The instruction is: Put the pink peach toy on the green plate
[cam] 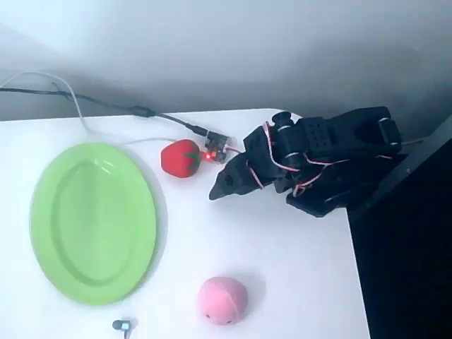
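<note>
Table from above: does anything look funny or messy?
Nothing is spilled or broken. The green plate lies flat and bare, and the pink peach toy and red strawberry toy sit apart on the table. One small oddity: a little circuit board with a red light lies loose on its cables beside the strawberry.

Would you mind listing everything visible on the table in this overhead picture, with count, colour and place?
Large oval plastic plate: one, light green, left side of the table, nothing on it.
Soft plush peach toy: one, pale pink, near the bottom edge, right of the plate, apart from it.
Plush strawberry toy: one, red with green leaves, near the table's far edge.
Small circuit board: one, with a red light, just right of the strawberry.
Cables: dark and white, running from upper left to the board.
Small grey object: one, bottom edge; too small to identify.
White table: one.
Robot arm's gripper: one, black, right of the strawberry, holding nothing.
</note>
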You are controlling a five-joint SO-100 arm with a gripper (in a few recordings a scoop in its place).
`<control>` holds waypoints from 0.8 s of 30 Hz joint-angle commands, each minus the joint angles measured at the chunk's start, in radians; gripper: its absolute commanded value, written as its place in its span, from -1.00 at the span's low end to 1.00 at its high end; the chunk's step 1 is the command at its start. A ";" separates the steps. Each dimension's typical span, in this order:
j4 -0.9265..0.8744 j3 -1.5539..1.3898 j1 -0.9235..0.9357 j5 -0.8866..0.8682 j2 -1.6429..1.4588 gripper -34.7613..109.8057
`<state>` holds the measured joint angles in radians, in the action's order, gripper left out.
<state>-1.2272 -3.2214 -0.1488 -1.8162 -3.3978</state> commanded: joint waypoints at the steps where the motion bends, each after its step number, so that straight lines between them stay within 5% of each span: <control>1: -0.055 -0.055 -0.006 0.236 -0.018 -0.52; 19: 0.069 0.058 -0.012 0.221 -0.011 -0.52; 24: 0.080 0.229 -0.025 0.074 0.120 -0.52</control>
<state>-1.1474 -3.0802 -0.1503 -1.6444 -3.3364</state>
